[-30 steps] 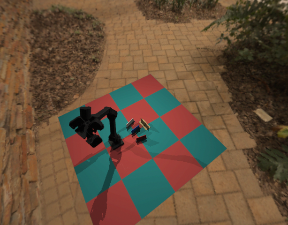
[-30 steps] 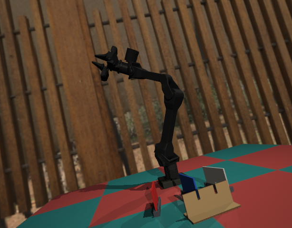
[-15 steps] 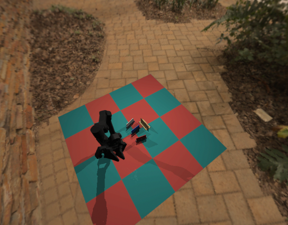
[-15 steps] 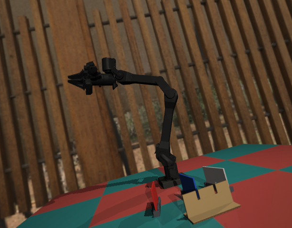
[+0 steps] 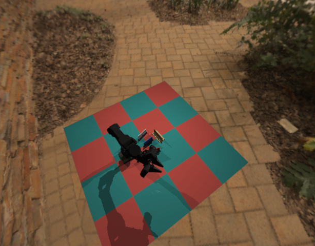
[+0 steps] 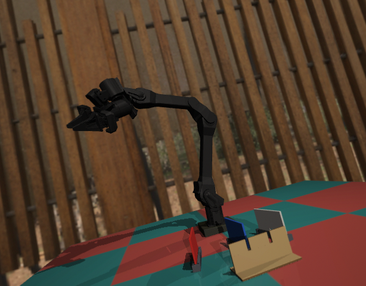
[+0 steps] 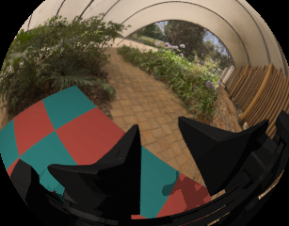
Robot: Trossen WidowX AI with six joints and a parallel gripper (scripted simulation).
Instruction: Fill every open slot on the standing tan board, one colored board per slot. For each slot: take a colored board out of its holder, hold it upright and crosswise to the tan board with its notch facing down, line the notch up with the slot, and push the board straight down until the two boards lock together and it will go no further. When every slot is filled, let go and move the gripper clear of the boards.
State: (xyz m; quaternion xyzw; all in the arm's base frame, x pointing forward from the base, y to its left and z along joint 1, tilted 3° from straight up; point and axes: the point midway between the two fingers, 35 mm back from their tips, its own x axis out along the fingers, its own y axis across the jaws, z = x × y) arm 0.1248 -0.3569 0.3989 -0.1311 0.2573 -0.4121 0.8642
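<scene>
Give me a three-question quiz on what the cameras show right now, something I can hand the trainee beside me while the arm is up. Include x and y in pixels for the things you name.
1. Multiple choice: How many open slots does the tan board [image 5: 158, 136] [image 6: 259, 252] have?
A) one
B) two
C) four

2. True or false: The gripper [image 5: 162, 169] [image 6: 70, 127] [image 7: 158, 124] is holding the red board [image 6: 193, 244].

3. Fill in the blank: Besides the red board and the blue board [image 5: 148, 141] [image 6: 235, 230], the third board waiting in a holder, seen in the exterior view, is ____.

Key: 1. B; 2. false; 3. gray
</scene>
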